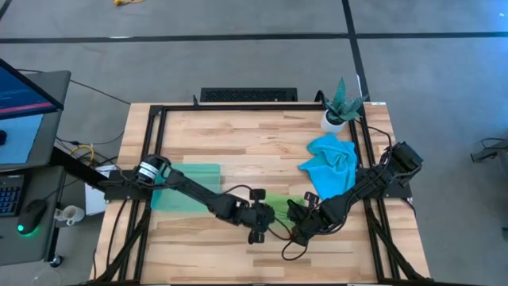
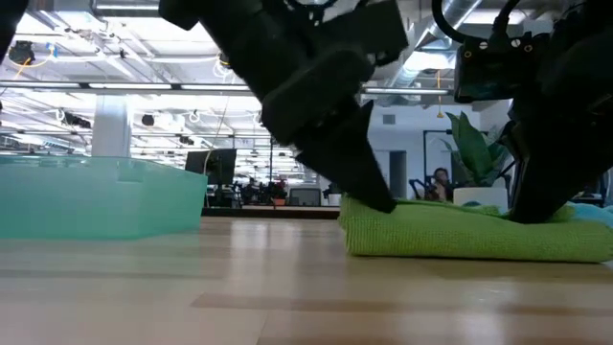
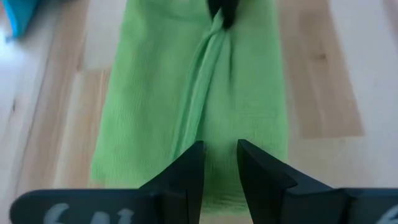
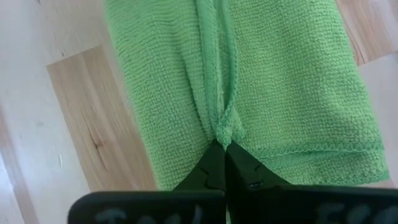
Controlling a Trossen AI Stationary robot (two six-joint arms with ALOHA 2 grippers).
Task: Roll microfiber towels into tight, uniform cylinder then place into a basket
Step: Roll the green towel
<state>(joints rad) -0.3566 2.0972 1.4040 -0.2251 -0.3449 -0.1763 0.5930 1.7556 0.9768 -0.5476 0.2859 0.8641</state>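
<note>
Both arms reach low over the folded lime-green microfiber towel (image 1: 284, 199): right pincer (image 4: 219, 148) pinches its ridge, left pincer (image 3: 219, 163) slightly spread above it, right of the translucent teal basket (image 1: 189, 187).

A lime green towel (image 4: 249, 93) lies folded into a narrow strip on the wooden table, a pinched ridge of cloth running lengthwise down its middle. From table height it reads as a low, flat pad (image 2: 469, 230). A sky blue towel (image 1: 332, 163) sits crumpled in a loose heap nearer the table's far right corner. The basket (image 1: 190, 187), a shallow translucent teal tray, stands upright on the left side, well apart from both cloths.
</note>
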